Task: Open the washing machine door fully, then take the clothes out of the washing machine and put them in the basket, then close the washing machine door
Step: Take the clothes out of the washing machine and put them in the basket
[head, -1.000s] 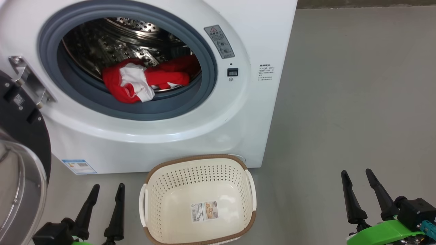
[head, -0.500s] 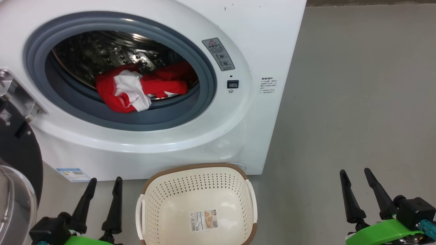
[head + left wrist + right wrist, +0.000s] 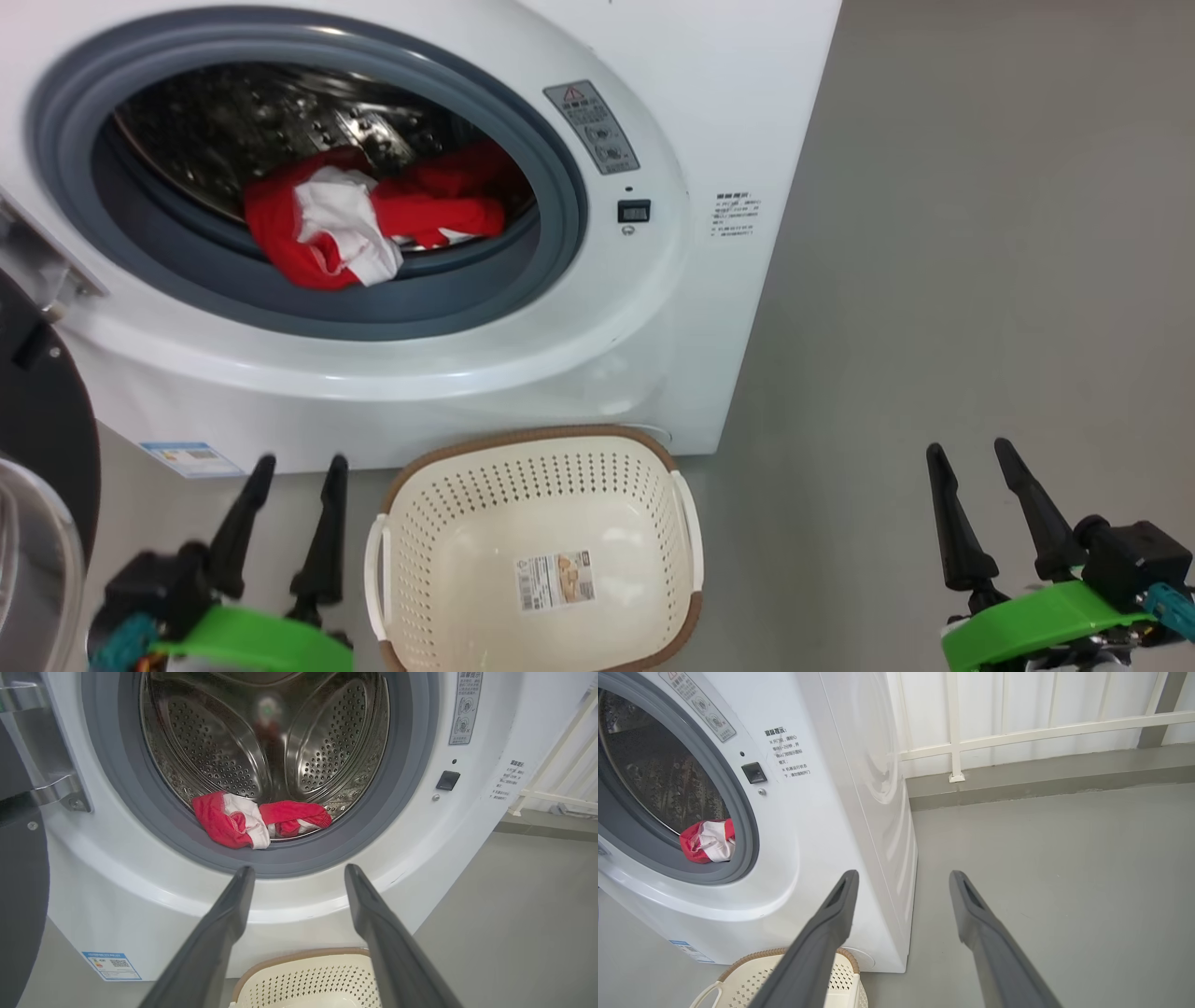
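The washing machine door (image 3: 37, 420) is cut off by the head view's 8 o'clock edge. A slice of its black rim and a sliver of clear glass show. It hangs swung wide from the metal hinge (image 3: 56, 793) at 9 o'clock of the opening. The top of the washing machine (image 3: 523, 373) runs out of frame. The near end of the basket (image 3: 523, 437) is cropped at 6 o'clock. The body of the left gripper (image 3: 301, 460) is blurred at 7 o'clock.

The clothes (image 3: 364, 224) lie at 6 o'clock inside the drum (image 3: 261, 732), partly over the grey-blue rubber ring (image 3: 551, 187). They form a soft crumpled red heap with a white panel, and I cannot tell how many pieces there are. In the left wrist view the heap's long axis runs from 9 to 3 o'clock across the mouth.

The drum is shiny steel, dotted with holes and raised ribs. The basket is cream plastic with holes, a rounded rectangle with a brown woven-look rim and white handles, and a sticker (image 3: 555, 581) on its bottom. It stands on the grey floor (image 3: 980, 280), mouth up, just before the machine, its long axis running from 9 to 3 o'clock.

Both grippers point to 12 o'clock with fingers spread apart and nothing between them. The right gripper (image 3: 967, 446) is at 4 o'clock, well clear of the basket.
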Available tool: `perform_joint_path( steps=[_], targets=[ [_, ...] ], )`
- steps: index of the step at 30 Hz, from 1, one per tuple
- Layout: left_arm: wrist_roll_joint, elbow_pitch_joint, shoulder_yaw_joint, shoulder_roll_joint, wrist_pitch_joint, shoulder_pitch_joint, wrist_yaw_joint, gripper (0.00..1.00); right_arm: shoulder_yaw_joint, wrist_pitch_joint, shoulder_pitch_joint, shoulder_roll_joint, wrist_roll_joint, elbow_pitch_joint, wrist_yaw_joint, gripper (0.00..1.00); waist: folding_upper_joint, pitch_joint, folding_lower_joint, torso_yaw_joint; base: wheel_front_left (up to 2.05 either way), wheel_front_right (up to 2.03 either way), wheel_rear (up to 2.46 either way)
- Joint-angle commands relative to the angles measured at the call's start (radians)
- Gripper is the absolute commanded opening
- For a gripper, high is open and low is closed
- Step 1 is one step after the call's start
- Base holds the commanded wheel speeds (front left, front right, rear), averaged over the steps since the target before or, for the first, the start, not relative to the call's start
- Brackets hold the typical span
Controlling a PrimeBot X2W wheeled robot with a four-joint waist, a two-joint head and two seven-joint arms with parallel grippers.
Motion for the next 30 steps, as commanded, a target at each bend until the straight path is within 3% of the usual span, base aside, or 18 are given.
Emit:
perform_joint_path(
  steps=[1, 18, 30],
  targets=[
    [0.026, -0.002, 0.026, 0.034, -0.005, -0.069, -0.006, 1.0, 0.027, -0.012, -0.037, -0.005, -0.014, -0.028, 0.007, 1.0, 0.0, 0.028, 0.0, -0.009, 0.0, 0.0, 0.0],
    [0.31, 0.266, -0.052, 0.126, -0.005, -0.489, -0.004, 1.0, 0.047, -0.012, -0.115, 0.014, -0.03, -0.043, 0.007, 1.0, 0.0, 0.183, 0.0, -0.12, 0.0, 0.0, 0.0],
    [0.425, 0.464, -0.119, 0.198, -0.005, -0.703, 0.027, 1.0, 0.083, -0.012, -0.162, 0.016, -0.01, -0.057, 0.007, 1.0, 0.0, 0.267, 0.0, -0.188, 0.0, 0.0, 0.0]
  ],
)
